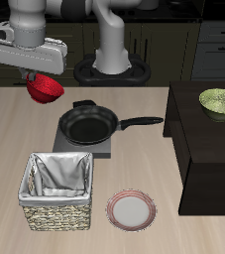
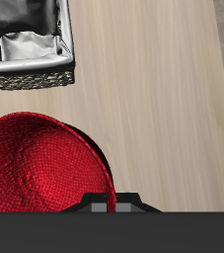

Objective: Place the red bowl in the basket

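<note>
The gripper holds the red bowl by its rim, lifted clear of the table. It hangs farther back than the wicker basket, so carrying it over and lowering it in are left.

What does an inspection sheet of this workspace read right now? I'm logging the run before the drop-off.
Surface: light wood table, dark raised counter at one side.
Job's things: red bowl held tilted in the air, clear of the table; basket near the front edge, only its cloth lining seen inside.
Clutter: black pan on a stove plate; pink-rimmed plate beside the basket; green-yellow bowl on the counter.
Grippers: gripper shut on the bowl's rim, farther back than the basket.
Cables: nothing seen.
Surroundings: dark cabinets behind.
</note>
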